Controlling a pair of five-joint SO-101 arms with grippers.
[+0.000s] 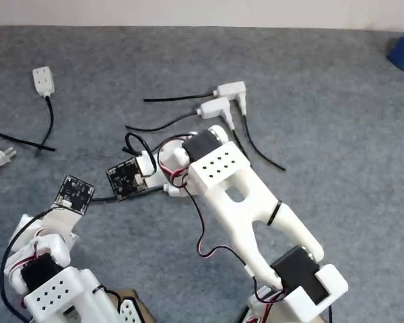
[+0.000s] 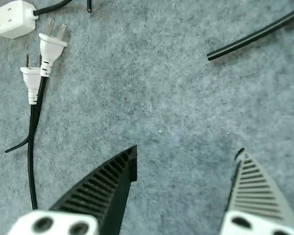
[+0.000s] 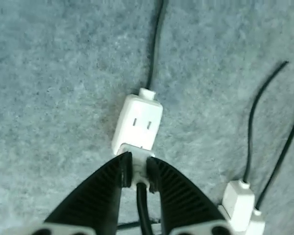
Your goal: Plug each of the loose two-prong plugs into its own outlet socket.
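While right gripper (image 3: 136, 165) pinches a plug (image 3: 136, 152) touching an outlet socket (image 3: 137, 122), left gripper (image 2: 187, 151) gapes wide over carpet (image 2: 161, 88)

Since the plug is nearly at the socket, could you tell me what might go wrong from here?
The white rectangular socket block lies loose on the grey carpet, so a push from the right end effector, shut on the white two-prong plug, may just slide it away. The block's slots face upward while the plug meets its end, so the prongs might miss.

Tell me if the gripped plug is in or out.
Out, it seems: plug butts against the socket's end, not into its slots.
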